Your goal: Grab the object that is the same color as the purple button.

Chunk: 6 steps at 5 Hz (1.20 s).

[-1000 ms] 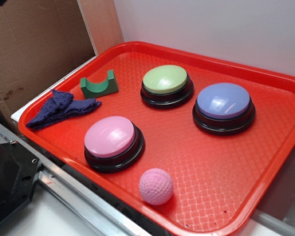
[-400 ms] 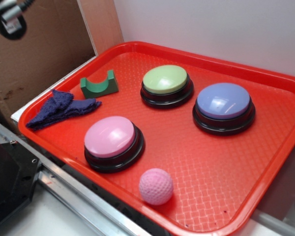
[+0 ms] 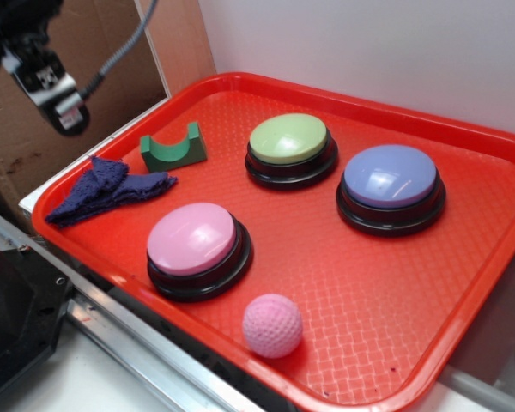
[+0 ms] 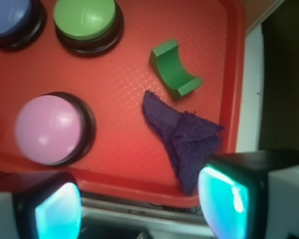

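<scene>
Since the earlier exterior frame the gripper (image 3: 56,94) has dropped further into the upper left corner, its fingers hard to make out there. Below it the purple cloth (image 3: 107,190) lies at the left edge of the red tray (image 3: 463,283), beside the green block (image 3: 173,148); the purple button (image 3: 390,176) sits at right. From the wrist view, two fingertips (image 4: 229,196) stand wide apart, empty, flanking the cloth (image 4: 182,137); the purple button (image 4: 10,17) is cut off at upper left.

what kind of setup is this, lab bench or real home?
Most likely a lab tabletop test rig, not a home. A red tray holds staged props: three dome buttons like the purple button, plus a knitted cloth. Cardboard backdrop and a metal rail frame it.
</scene>
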### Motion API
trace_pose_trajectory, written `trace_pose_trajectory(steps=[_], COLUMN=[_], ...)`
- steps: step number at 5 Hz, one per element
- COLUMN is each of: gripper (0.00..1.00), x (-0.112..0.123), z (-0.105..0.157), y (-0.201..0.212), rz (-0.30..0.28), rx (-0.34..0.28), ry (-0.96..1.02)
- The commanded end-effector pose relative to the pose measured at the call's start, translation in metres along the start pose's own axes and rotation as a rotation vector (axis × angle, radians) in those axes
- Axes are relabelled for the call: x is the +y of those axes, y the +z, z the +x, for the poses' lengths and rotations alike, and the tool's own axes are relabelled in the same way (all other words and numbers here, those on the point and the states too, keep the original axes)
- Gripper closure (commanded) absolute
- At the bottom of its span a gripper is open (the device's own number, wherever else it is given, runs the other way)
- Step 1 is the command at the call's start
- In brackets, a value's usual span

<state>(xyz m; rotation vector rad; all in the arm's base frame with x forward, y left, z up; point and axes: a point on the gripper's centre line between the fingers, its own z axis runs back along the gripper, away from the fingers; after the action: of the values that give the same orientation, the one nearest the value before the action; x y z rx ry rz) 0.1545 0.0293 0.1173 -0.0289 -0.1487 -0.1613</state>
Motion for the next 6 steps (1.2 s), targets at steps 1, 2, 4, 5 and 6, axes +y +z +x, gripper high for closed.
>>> trace_pose_trajectory(steps=[1,2,4,5,6], gripper=[0.0,0.0,0.0,0.0,0.0], x=[0.028,0.033,0.038,0.043,0.045], z=[0.004,0.005,0.004,0.003,0.002], y=[-0.042,-0.06,-0.09,-0.1,-0.107], rz=[-0.017,0.029,0.026,0.033,0.018], rx=[-0.103,-0.104,-0.082,-0.047,-0.034], ry=[-0.074,-0.222,-0.37,-0.392,-0.396])
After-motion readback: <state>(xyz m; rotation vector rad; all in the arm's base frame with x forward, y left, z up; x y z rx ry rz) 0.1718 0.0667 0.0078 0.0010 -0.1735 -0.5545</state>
